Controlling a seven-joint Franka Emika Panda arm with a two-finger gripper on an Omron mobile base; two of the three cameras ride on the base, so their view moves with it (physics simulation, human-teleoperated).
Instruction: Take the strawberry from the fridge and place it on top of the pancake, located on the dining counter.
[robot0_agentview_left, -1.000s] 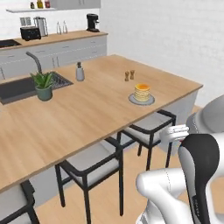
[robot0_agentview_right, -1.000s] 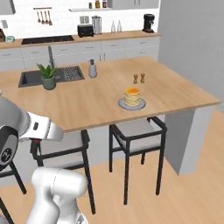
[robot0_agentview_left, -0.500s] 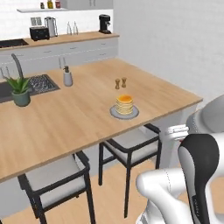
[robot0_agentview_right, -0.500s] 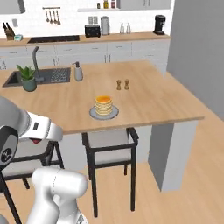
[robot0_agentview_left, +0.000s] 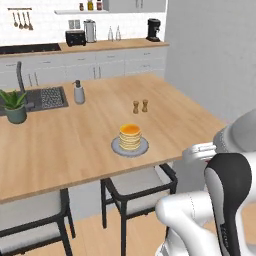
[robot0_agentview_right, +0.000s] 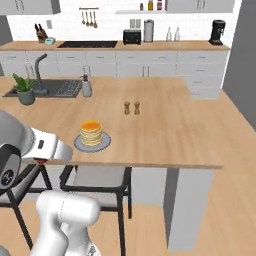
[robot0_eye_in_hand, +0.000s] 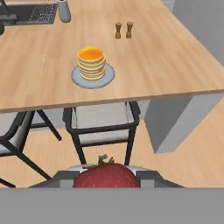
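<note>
Pancake (robot0_agentview_left: 130, 136) on plate (robot0_agentview_left: 116, 147) near front edge of bench (robot0_agentview_left: 75, 130); two shakers (robot0_agentview_left: 139, 106) behind it, sink (robot0_agentview_left: 40, 98), plant (robot0_agentview_left: 14, 105) and soap bottle (robot0_agentview_left: 79, 92) far left. Stools (robot0_agentview_left: 137, 187) under front edge. Strawberry (robot0_eye_in_hand: 106, 175) between jaws, well short of bench.

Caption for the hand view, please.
Gripper carries the strawberry toward the pancake on the dining counter.

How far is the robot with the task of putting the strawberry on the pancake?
Done: the strawberry is out of the fridge, sitting between the gripper fingers. In hand: carrying it, facing the dining counter. Left: reach over the stool and set it on the pancake, whose orange top is bare.
</note>
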